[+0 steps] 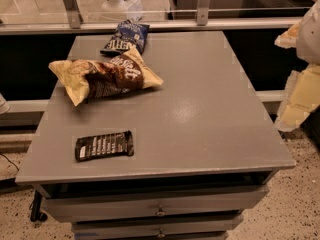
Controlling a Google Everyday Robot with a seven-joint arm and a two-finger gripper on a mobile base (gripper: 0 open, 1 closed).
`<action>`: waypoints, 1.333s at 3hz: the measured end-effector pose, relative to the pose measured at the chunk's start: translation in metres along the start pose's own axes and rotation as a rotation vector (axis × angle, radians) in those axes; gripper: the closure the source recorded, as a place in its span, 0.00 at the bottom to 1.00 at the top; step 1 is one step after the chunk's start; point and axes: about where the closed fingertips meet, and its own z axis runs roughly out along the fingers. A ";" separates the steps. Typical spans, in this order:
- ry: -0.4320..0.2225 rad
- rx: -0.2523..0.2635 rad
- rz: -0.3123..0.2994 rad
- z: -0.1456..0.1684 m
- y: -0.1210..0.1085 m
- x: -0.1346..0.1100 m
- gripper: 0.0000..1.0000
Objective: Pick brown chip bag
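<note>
The brown chip bag (106, 78) lies on its side on the far left part of the grey table (210, 114). It is puffy and crinkled, with pale yellow ends and a dark brown middle with white script. My gripper (299, 101) shows as pale white and yellow shapes at the right edge of the view, off the table's right side and well away from the bag. Nothing is seen in it.
A smaller dark blue bag (125, 37) lies just behind the brown bag, near the table's far edge. A flat black packet with white text (104, 145) lies near the front left. Drawers (160, 207) sit under the tabletop. A rail (150, 25) runs behind.
</note>
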 end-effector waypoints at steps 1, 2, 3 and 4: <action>0.000 0.000 0.000 0.000 0.000 0.000 0.00; -0.094 -0.014 0.014 0.014 -0.008 -0.024 0.00; -0.258 -0.026 0.034 0.035 -0.031 -0.076 0.00; -0.412 -0.018 0.057 0.053 -0.059 -0.124 0.00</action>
